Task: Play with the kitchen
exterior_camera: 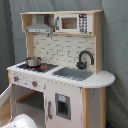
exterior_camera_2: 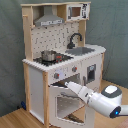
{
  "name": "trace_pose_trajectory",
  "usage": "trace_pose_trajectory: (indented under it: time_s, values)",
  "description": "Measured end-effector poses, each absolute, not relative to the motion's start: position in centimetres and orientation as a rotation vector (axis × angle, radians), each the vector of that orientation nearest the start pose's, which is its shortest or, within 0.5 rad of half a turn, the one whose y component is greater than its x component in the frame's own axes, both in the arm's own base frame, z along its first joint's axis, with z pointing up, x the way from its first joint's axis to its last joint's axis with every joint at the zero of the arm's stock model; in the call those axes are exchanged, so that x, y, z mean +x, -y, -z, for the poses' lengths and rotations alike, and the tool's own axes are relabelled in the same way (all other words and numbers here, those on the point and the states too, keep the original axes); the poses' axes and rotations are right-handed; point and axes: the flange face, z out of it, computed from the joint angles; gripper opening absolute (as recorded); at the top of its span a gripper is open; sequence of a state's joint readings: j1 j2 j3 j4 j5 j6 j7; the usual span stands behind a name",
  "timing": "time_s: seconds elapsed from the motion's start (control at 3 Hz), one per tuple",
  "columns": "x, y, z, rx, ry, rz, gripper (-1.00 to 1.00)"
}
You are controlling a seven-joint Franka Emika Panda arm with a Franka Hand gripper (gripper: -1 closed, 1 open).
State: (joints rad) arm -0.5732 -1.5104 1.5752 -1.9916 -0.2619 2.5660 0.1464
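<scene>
The kitchen [exterior_camera: 60, 70] stood upright on the wooden floor [exterior_camera_2: 15, 117] against a grey curtain [exterior_camera: 115, 50], its long axis vertical and its front turned toward me. In both exterior views it rose from the oven compartment at the bottom through the counter up to the hood [exterior_camera: 40, 27] and the small microwave [exterior_camera: 70, 22] along its top edge.

On the counter, the black stovetop [exterior_camera_2: 52, 58] carried a small metal pot [exterior_camera_2: 48, 54]. The grey sink [exterior_camera: 72, 74] lay beside it, with the black faucet [exterior_camera: 85, 57] curving up at the counter's back edge. Two knobs [exterior_camera_2: 56, 76] sat on the white panel just under the stovetop.

In the second exterior view my arm [exterior_camera_2: 100, 100] reached in from the second exterior view's lower right, pointing up and toward the oven opening. My pincer [exterior_camera_2: 67, 85] sat at the top edge of the windowed oven door [exterior_camera_2: 67, 102], just under the knob panel; the door looked swung outward from the cabinet. I could not tell whether my pincer was apart or together.

In the first exterior view only a pale part of my arm [exterior_camera: 22, 121] showed at the bottom edge.
</scene>
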Motion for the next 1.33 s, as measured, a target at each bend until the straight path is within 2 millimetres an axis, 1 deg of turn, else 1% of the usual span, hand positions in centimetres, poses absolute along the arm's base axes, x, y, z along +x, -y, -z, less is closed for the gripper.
trace_pose_trajectory:
  time_s: [0.33, 0.67, 1.0, 1.33]
  values:
    - [16.6, -60.5, -31.8, 1.183, -1.149, -1.284, 1.00]
    - [16.6, -60.4, -30.5, 1.264, -1.116, -1.349, 1.00]
    - [16.4, -60.2, -28.6, 1.350, -1.093, -1.395, 1.00]
    - [16.9, -59.2, -27.4, 1.428, -1.040, -1.431, 1.00]
